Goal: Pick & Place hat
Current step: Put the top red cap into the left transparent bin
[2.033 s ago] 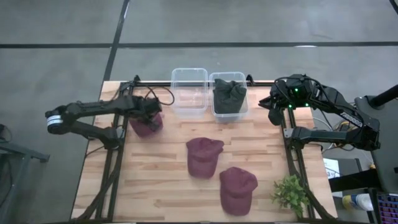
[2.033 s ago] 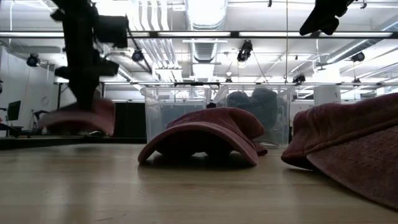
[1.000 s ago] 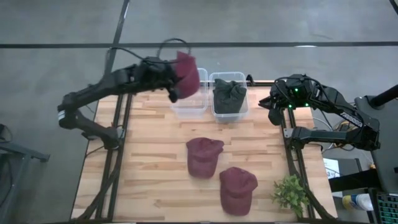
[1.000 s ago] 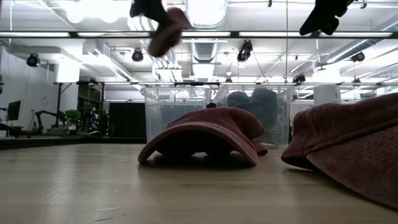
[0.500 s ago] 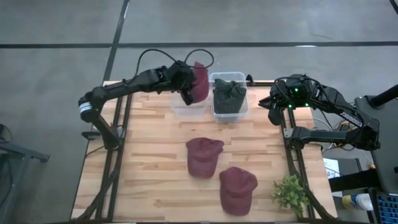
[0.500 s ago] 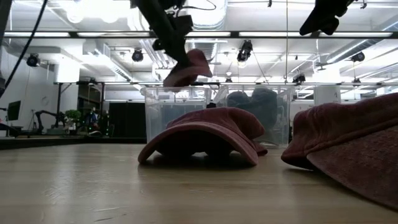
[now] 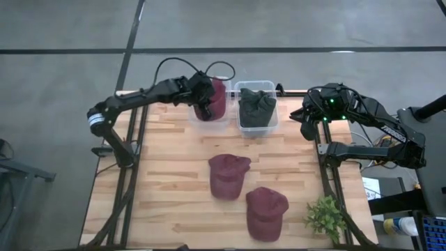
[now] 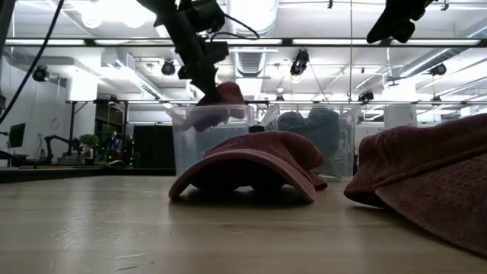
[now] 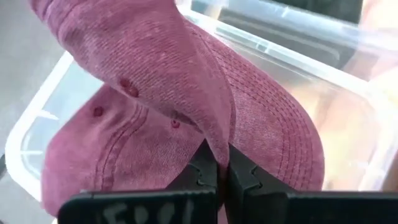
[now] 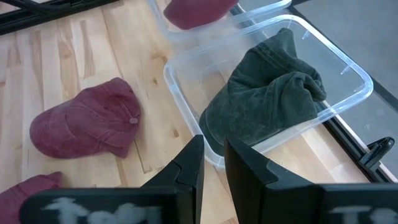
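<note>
Holding a maroon cloth cap (image 7: pixel 214 96) by a pinched fold of its crown, the left gripper (image 7: pixel 203 106) hangs over the clear plastic bin on the left (image 7: pixel 226 116), at the table's far edge. We see in the left wrist view that the two fingers (image 9: pixel 205 171) are closed tight on the fabric, with the cap (image 9: pixel 186 118) drooping inside the bin's rim (image 9: pixel 37 106). In the low view the cap (image 8: pixel 217 99) sits partly below the rim; whether it touches the floor of the bin we cannot tell. We judge the grip on a fold is meant to let the cap fall straight in on release.

The neighbouring clear plastic bin (image 7: pixel 273 120) already holds a dark green cloth cap (image 7: pixel 256 107), so sorting by colour seems likely. Two more maroon caps lie on the wooden table (image 7: pixel 167 181), one mid-table (image 7: pixel 228 174) and one nearer the front (image 7: pixel 265 211). A small green plant (image 7: pixel 325 216) stands at the front right corner.

The right gripper (image 10: pixel 211 165) waits above the table's right far corner, fingers nearly together and holding nothing. Nothing blocks the drop.
</note>
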Robot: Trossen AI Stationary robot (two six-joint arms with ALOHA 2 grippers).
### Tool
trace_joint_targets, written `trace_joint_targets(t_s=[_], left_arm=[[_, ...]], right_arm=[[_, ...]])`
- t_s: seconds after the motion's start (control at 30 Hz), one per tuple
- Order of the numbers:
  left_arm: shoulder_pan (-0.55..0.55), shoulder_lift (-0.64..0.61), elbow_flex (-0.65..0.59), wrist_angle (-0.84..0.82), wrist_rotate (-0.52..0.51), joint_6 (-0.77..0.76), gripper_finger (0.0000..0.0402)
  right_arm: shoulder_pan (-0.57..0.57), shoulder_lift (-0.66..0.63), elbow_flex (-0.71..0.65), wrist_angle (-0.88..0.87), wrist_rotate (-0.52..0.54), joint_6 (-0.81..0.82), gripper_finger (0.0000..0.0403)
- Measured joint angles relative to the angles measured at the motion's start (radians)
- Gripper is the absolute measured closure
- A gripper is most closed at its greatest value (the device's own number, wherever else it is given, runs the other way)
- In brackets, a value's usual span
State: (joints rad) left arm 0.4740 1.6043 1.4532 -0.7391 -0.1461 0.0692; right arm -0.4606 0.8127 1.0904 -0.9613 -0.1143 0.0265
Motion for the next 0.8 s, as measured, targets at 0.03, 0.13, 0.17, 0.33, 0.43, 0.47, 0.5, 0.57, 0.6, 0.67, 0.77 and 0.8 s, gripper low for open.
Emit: trace_joint_targets(t_s=[0.03,0.13,0.17,0.33,0.43,0.47,0.5,0.57,0.6,0.67,0.77,0.8], left_arm=[[0.000,0.001,-0.008,0.004,0.004,0.000,0.0401],[0.000,0.001,-0.036,0.031,0.024,-0.003,0.0402],[0.000,0.001,-0.042,0.037,0.029,-0.006,0.0402],[0.000,0.001,-0.080,0.063,0.034,-0.012,0.0402],[0.002,0.001,-0.116,0.096,0.034,-0.012,0.0402],[0.002,0.001,-0.129,0.110,0.034,-0.012,0.0401],[0.002,0.001,-0.142,0.121,0.034,-0.012,0.0401],[0.002,0.007,-0.168,0.142,0.035,-0.012,0.0401],[0.002,0.011,-0.178,0.148,0.037,-0.013,0.0401],[0.003,0.026,-0.192,0.155,0.042,-0.013,0.0401],[0.003,0.056,-0.201,0.167,0.044,-0.016,0.0402],[0.002,0.069,-0.201,0.172,0.045,-0.018,0.0401]], right_arm=[[0.000,0.000,0.000,0.000,0.000,0.000,0.0344],[0.000,0.000,0.000,0.000,0.000,0.000,0.0344],[0.000,0.000,0.000,0.000,0.000,0.000,0.0344],[0.000,0.000,0.000,0.000,0.000,0.006,0.0344],[0.000,0.000,0.000,0.000,0.000,0.008,0.0344],[0.000,0.000,0.000,0.000,0.000,0.008,0.0344],[0.000,0.000,0.000,0.000,0.000,0.008,0.0344],[0.000,0.000,0.000,0.000,0.000,0.016,0.0344],[0.000,0.000,0.000,0.000,0.000,0.019,0.0344],[0.000,0.000,0.000,0.000,-0.001,0.019,0.0344],[0.000,0.000,0.000,0.000,-0.001,0.019,0.0344],[0.000,0.000,0.000,0.000,-0.001,0.019,0.0344]])
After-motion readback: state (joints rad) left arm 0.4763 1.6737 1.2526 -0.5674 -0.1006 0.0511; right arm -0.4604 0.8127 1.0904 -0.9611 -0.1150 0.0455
